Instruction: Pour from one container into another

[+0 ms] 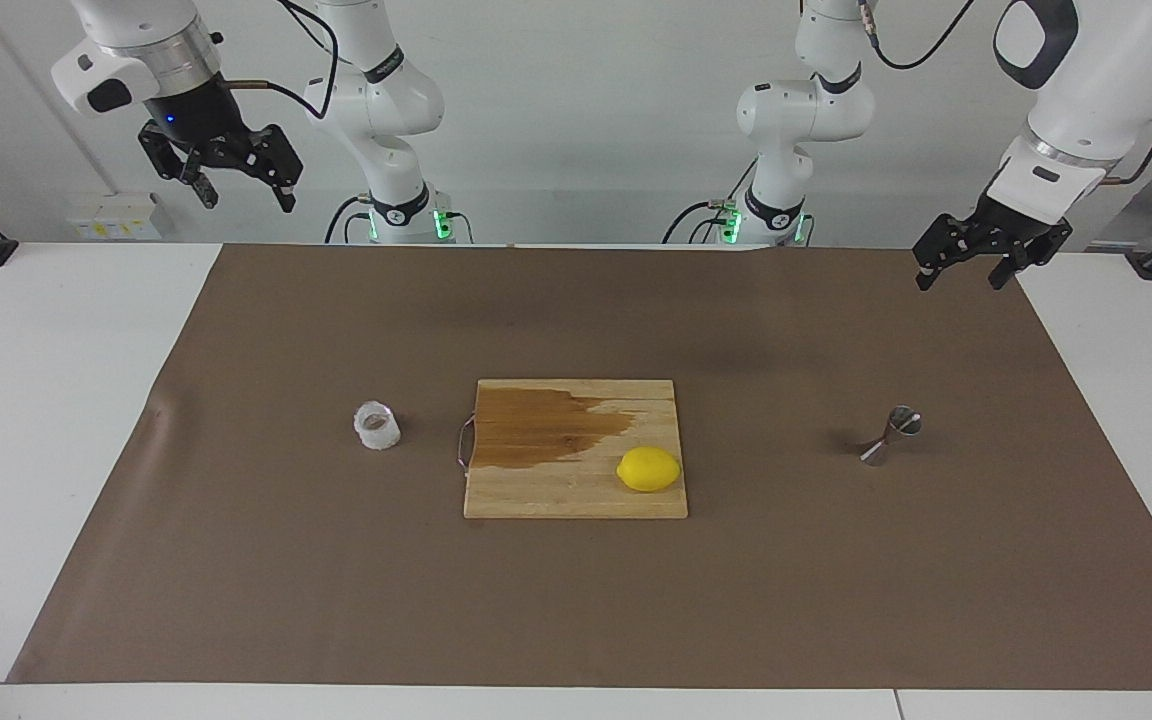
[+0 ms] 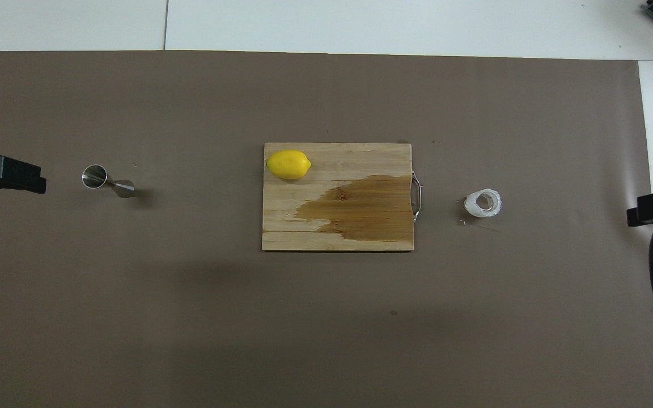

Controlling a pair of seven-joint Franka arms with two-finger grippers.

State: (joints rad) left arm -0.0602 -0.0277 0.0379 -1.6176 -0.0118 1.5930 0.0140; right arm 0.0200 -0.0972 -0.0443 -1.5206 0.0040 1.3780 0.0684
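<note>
Two arms hang raised over my table, both waiting, neither touching anything. Under them I see the brown mat (image 1: pixel 336 600) covering most of the white table (image 1: pixel 56 400). The wooden cutting board (image 1: pixel 536 490) lies at the middle of the mat, a dark wet stain across the half nearer the robots, its metal handle on the edge toward the right arm's end. The right gripper (image 1: pixel 236 185) is up high over the right arm's end of the table, jaws spread and holding nothing. The left gripper (image 1: pixel 971 270) is lower, over the mat's edge at the left arm's end, jaws likewise spread and holding nothing. A yellow lemon (image 1: pixel 649 469) rests on the board, at the corner farther from the robots and toward the left arm's end. The clear crinkled plastic cup (image 1: pixel 377 425) stands upright on the mat just beside the board's handle. The steel jigger (image 1: pixel 891 436) sits well apart from the board toward the left arm's end; from the overhead view I read it as upright.
</note>
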